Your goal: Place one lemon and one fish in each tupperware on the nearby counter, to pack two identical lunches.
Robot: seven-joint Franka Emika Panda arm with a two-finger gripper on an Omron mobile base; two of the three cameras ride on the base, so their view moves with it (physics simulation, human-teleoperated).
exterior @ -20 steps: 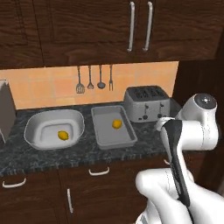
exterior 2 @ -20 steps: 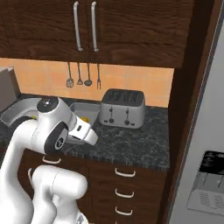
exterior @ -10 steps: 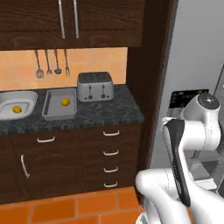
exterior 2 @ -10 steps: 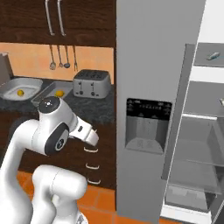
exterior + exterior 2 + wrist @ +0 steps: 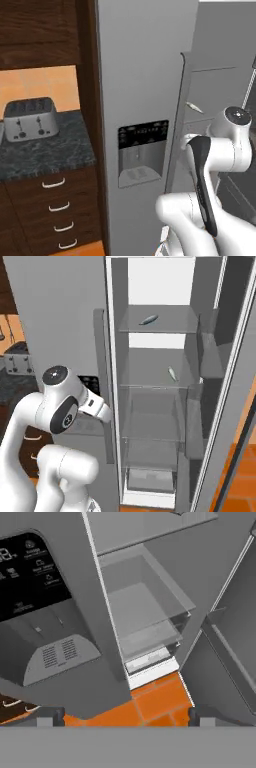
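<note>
The fridge (image 5: 65, 316) stands with its right-hand compartment open, grey shelves stacked inside. In the right base view 2 fish lie on those shelves: 1 fish (image 5: 148, 319) on the top shelf (image 5: 165, 326), near its middle, and a second fish (image 5: 171, 373) on the shelf below (image 5: 150, 373), toward its right edge. Both are small, slim and grey, each lying well apart from the other.

The pincer (image 5: 122, 717) points down past the fridge's dispenser panel (image 5: 35, 567) at the lower shelves and the orange floor tiles (image 5: 155, 699); its 2 dark fingertips (image 5: 59, 714) stand wide apart with nothing between them.

In the left base view the desk (image 5: 45, 150), dark speckled stone over brown drawers (image 5: 55, 210) with curved silver handles, ends against the wooden panel beside the fridge. A silver toaster (image 5: 31, 119) sits at the desk's back edge, against the orange wall. The white arm (image 5: 220, 155) rises at the lower right, folded in front of the open fridge door.
</note>
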